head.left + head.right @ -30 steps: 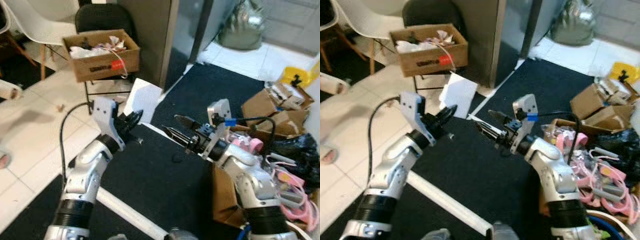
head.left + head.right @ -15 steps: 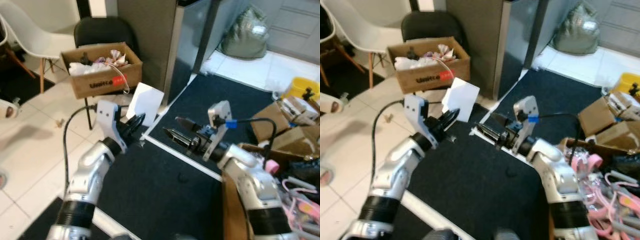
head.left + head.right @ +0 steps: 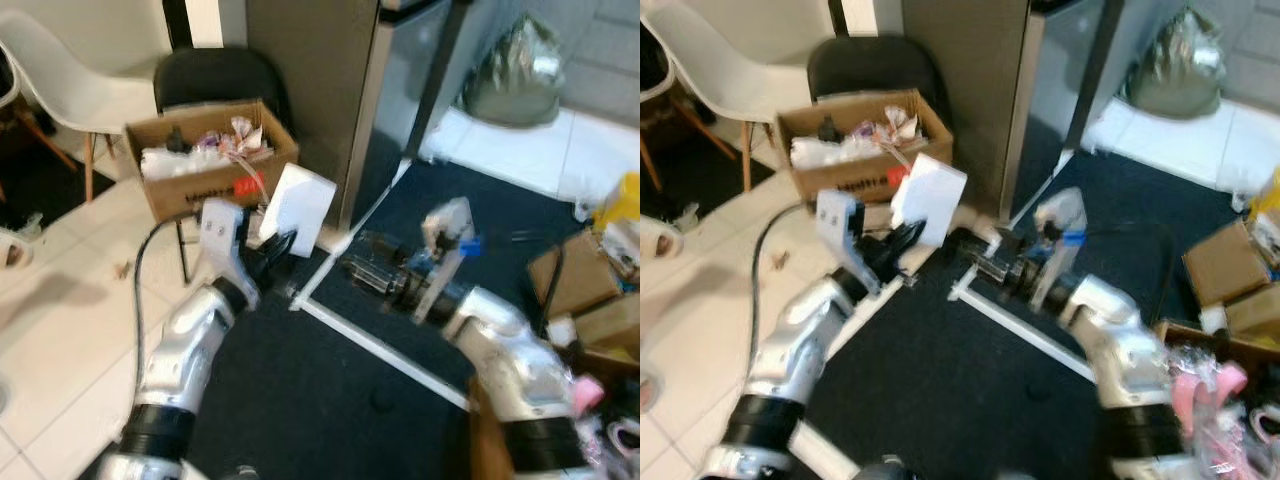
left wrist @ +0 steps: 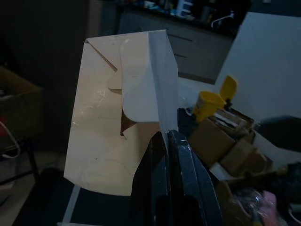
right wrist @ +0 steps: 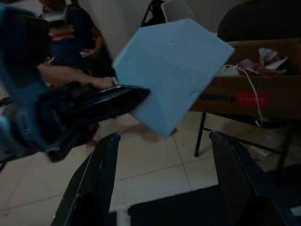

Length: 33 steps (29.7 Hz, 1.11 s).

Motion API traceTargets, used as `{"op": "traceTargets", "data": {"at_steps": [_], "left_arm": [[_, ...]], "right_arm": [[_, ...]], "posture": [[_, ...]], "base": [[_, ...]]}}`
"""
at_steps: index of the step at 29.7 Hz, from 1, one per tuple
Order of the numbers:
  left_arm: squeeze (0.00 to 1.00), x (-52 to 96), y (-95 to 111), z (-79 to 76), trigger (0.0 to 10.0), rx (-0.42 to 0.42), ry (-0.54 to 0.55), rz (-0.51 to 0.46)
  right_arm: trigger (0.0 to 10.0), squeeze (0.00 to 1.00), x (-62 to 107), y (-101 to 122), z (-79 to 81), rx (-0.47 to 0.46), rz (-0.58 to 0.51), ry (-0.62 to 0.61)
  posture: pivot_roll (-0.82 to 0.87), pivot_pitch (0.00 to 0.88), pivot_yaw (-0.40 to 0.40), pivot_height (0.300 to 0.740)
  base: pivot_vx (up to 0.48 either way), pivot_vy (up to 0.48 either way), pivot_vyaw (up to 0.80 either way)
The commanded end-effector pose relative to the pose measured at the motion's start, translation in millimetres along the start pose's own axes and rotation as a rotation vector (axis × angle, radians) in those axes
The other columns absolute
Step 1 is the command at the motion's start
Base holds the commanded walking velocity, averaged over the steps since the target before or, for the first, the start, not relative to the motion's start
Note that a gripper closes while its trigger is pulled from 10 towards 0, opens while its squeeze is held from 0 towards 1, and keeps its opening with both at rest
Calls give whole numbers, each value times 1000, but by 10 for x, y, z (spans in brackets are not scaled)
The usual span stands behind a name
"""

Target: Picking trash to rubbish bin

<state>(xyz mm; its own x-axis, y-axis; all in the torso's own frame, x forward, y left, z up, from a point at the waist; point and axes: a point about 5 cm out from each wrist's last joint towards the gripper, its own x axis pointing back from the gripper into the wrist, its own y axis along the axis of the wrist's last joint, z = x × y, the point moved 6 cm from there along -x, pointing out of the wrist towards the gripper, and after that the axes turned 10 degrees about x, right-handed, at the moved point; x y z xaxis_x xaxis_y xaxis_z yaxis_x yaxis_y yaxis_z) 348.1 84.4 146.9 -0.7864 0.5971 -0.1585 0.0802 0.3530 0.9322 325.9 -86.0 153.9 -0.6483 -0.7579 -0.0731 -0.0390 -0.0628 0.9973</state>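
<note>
Holding: my left gripper (image 3: 283, 243) is pinched tight on one edge of the flattened white carton (image 3: 297, 207).
Right gripper (image 3: 352, 270): spread wide, empty.
Bin: cardboard box (image 3: 212, 159) on the chair, just ahead.
Risk: thin edge-grip; carton may slip or swing, missing the box.

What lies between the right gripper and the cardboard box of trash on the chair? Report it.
In the right wrist view, the white flattened carton, pinched in the left gripper, lies between the open right gripper and the cardboard box.
</note>
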Motion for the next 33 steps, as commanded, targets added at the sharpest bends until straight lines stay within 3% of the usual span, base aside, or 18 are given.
{"op": "traceTargets", "data": {"at_steps": [1, 27, 33], "left_arm": [[0, -17, -17, -44, 10000, 3, -16, 5], [0, -11, -14, -26, 10000, -1, -5, 6], [0, 71, -39, 221, 10000, -28, 91, 28]], "right_arm": [[10000, 0, 49, 11, -63, 7, -2, -21], [10000, 0, 53, 11, -64, 9, -1, -20], [10000, 0, 75, 8, -95, 51, 14, -29]], "posture": [[-82, 0, -18, 740], [-85, 0, -17, 740], [-81, 0, -18, 740]], "base": [[480, 0, 0], [480, 0, 0], [480, 0, 0]]}}
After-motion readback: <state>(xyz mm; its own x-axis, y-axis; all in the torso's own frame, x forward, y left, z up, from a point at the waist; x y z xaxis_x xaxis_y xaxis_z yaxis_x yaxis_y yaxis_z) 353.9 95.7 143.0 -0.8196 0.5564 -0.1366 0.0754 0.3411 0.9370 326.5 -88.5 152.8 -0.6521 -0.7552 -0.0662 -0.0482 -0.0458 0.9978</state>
